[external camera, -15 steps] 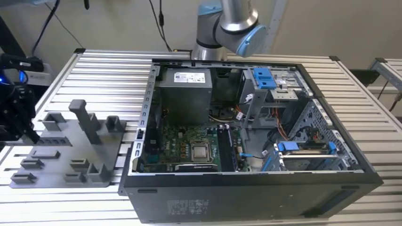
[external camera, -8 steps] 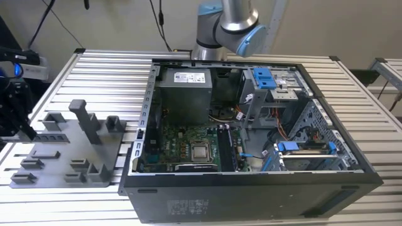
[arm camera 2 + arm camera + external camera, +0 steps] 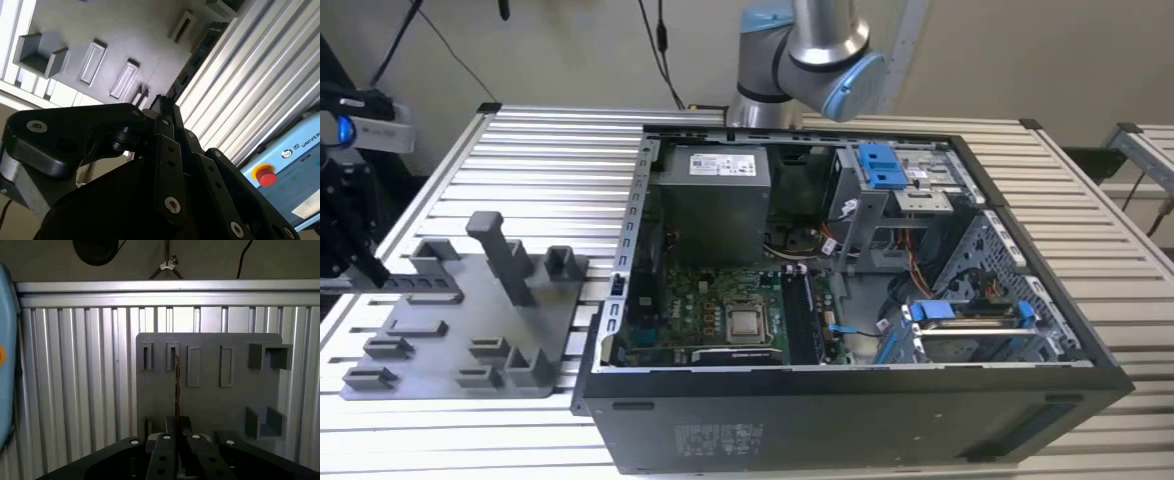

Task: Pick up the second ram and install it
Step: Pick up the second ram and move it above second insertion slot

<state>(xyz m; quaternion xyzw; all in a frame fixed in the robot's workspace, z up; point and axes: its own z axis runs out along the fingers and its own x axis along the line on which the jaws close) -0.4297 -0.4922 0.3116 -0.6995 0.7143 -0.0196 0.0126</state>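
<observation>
Here, in the first wrist view, the tool [image 3: 176,426] is clamped on the second ram [image 3: 176,385], which shows edge-on as a thin strip over the slotted gray holder plate [image 3: 210,400]. I cannot tell whether its far end sits in a slot. The plate lies on the ribbed surface [image 3: 75,390], beside the open computer case [image 3: 854,300].

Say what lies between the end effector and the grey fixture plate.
The second ram, clamped edge-on in the end effector, as the first wrist view shows.
</observation>
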